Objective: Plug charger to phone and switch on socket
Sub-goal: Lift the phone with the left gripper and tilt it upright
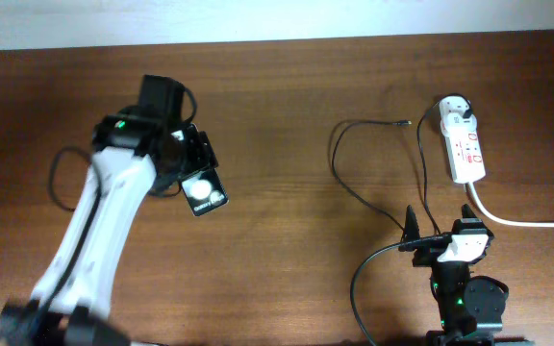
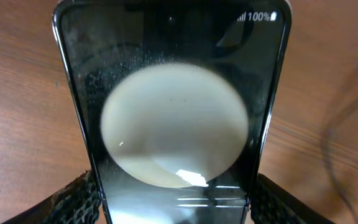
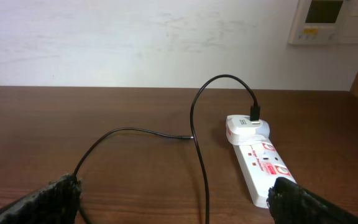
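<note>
The phone (image 1: 206, 195) was well away from the socket (image 1: 467, 152), across the table (image 1: 287, 77) on the left arm's side. The left gripper (image 2: 176, 202) was closed on it, one finger pressed against each long edge. The phone was raised off the wood. Its glossy face showed a large pale round reflection and a small "100%" at one corner.

The charger (image 3: 247, 127) had its white adapter plugged into the end of the socket furthest from the right arm. The thin black cable arched up out of the adapter, then ran in loose loops over the table beside the socket. The connector tip (image 1: 405, 122) lay bare on the wood near the socket's adapter end, joined to nothing.

The right gripper (image 1: 440, 226) was near the socket's other end, where the thick white cord (image 1: 517, 221) left it. Its fingers were spread wide and held nothing.
</note>
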